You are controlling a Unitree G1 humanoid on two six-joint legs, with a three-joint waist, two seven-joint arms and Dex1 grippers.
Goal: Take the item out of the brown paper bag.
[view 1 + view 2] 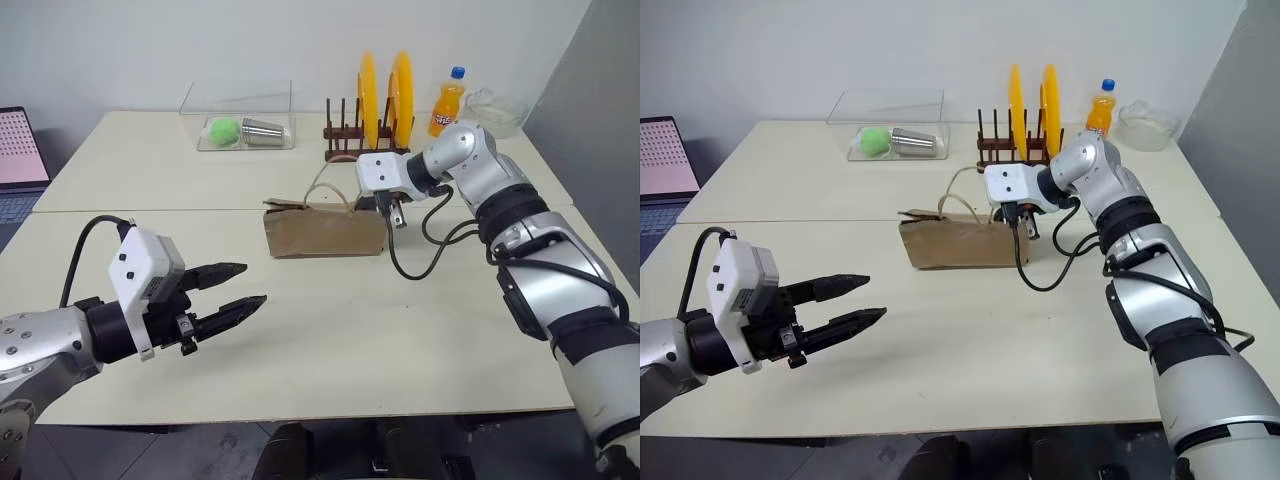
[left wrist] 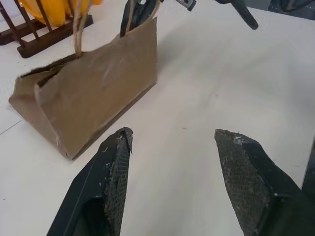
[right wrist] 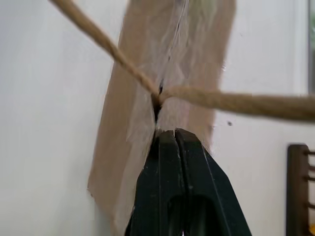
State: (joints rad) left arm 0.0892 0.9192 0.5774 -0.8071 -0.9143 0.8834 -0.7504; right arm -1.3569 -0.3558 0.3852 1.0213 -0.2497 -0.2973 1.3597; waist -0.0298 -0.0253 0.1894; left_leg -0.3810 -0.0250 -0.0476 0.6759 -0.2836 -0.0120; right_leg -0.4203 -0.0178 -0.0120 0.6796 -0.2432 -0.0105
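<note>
Brown creased paper bag (image 1: pixel 325 232) may lift or tear: the closed right hand (image 1: pixel 392 212) pinches its rim, the left hand (image 1: pixel 232 291) open, well apart.

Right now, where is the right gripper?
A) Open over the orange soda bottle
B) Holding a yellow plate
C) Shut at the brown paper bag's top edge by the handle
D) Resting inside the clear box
C: the right gripper, fingers pressed together, sits at the brown paper bag rim beside the handle cord.

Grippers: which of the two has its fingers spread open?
The left gripper, hovering over the table in front of the brown paper bag, fingers apart. The right gripper is shut at the bag's right end.
</note>
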